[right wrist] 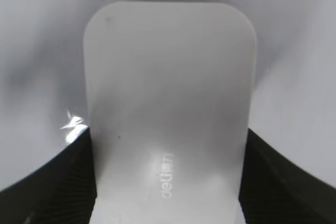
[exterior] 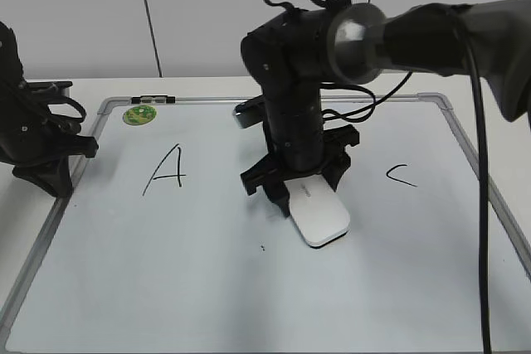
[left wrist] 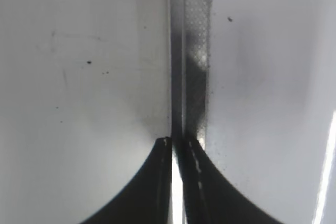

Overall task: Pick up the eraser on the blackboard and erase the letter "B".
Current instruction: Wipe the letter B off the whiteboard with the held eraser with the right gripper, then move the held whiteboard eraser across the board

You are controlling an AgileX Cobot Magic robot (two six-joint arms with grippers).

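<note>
The eraser [exterior: 319, 215] lay on the blackboard [exterior: 166, 271], near its middle. Left of the eraser stood the "A" [exterior: 166, 169], right of it the "C" [exterior: 401, 176]. A sticker [exterior: 139, 114] sat behind and left, by the far corner.

The pale table [exterior: 220, 86] carried the blackboard [exterior: 166, 271], which lay flat and covered most of its surface; a bare strip of tabletop showed behind the board's far frame and along its left edge; a small dark clip-like object [exterior: 154, 99] sat at the far left frame.
</note>
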